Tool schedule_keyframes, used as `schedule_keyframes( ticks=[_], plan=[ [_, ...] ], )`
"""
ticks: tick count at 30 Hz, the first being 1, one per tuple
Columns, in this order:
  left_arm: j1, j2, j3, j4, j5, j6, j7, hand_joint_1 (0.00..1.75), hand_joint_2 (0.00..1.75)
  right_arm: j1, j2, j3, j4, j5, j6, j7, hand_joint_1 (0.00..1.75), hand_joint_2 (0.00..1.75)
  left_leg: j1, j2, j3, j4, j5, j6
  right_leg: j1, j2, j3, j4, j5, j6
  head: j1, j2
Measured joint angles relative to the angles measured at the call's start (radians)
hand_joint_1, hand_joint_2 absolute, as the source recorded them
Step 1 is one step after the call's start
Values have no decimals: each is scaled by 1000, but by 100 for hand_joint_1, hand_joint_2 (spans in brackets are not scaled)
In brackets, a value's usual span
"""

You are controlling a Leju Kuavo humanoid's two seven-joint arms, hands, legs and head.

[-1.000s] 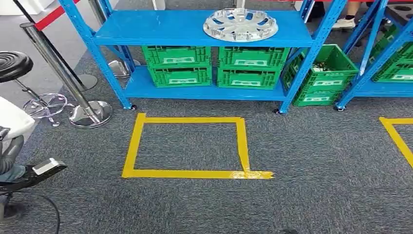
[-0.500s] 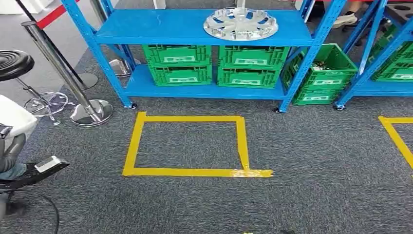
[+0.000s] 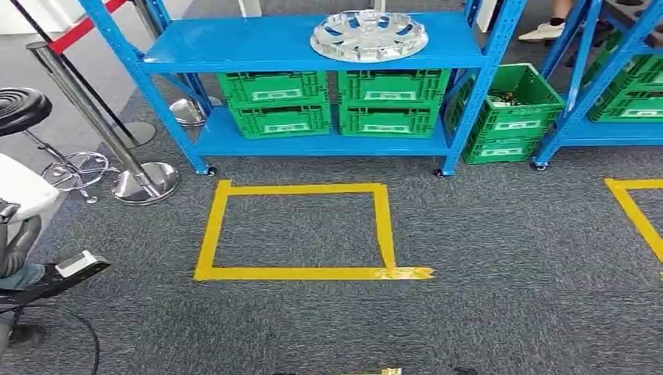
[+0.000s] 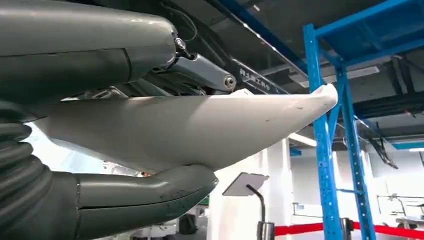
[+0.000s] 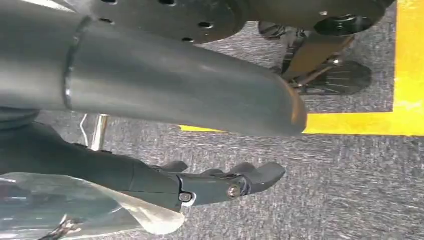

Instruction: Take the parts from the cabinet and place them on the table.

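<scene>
- Down at the robot's side, the right hand hangs with fingers loosely apart, holding nothing; whether the left hand grips anything cannot be told.
- Beyond the yellow tape square, the blue metal shelving carries the round silver spoked wheel cover on its top shelf.
- It looks light, stiff and slick, so it is probably best gripped at opposite rim edges.

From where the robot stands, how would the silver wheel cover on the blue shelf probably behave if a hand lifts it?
The wheel cover looks thin and openwork with spokes, so it is probably light and may flex a little. Its shiny surface could be slippery. It lies flat on the top shelf, so rolling seems unlikely.
</scene>
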Motion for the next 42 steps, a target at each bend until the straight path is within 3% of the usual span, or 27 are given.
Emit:
schedule_keyframes(
  ticks=[1,2,3,6,7,8,9,10,13,17,42],
  plan=[
    [-1,1,-1,0,0,-2,2,175,175,0,0,0,0,0,0,0,0,0,0,0,54,-99,44,6,0,1,1,0,1,2,0,0],
    [-1,3,-2,0,0,-2,3,175,175,-1,0,0,0,0,1,0,0,0,-1,-1,102,-190,70,12,0,1,2,0,2,4,0,0],
    [-4,4,-2,0,0,-3,5,175,175,-2,0,0,0,0,1,0,0,0,-8,-1,114,-218,53,14,7,1,-3,2,3,9,0,0],
    [-5,5,-3,0,-1,-5,7,175,175,-2,0,0,0,0,1,0,0,0,-14,-2,102,-218,61,24,-1,0,-10,-4,13,28,2,0],
    [-5,5,-3,0,-2,-5,7,175,175,-2,0,0,0,0,1,0,0,0,-11,-3,105,-231,69,21,2,0,-11,-4,7,26,0,0],
    [-7,4,-4,0,-1,-5,7,175,175,-2,0,0,0,0,1,0,0,0,-10,-4,103,-235,73,12,3,-1,-15,-13,2,-14,4,0],
    [-7,4,-4,0,-1,-6,8,175,175,-2,0,0,0,0,1,0,0,0,-11,-4,102,-235,74,14,4,-1,-15,-13,12,-20,4,0],
    [-7,4,-4,2,-2,-6,9,175,175,-2,0,0,0,0,0,0,0,0,-11,-4,102,-235,73,15,3,-1,-21,-16,13,-6,3,0],
    [-7,3,-4,3,-1,-6,9,175,175,-2,0,0,0,-1,-1,0,0,0,-15,-4,100,-235,75,22,-1,0,-18,-24,25,18,3,0],
    [-7,3,-4,5,5,-6,9,175,175,-2,0,0,0,-2,-3,-2,0,0,-18,-4,94,-232,79,29,-5,1,-11,-26,33,31,3,0],
    [-17,2,-3,19,17,-4,5,175,175,-2,0,0,0,-8,-4,-3,0,0,-15,-4,94,-232,81,28,-1,1,-13,-25,33,32,3,0]
  ],
)
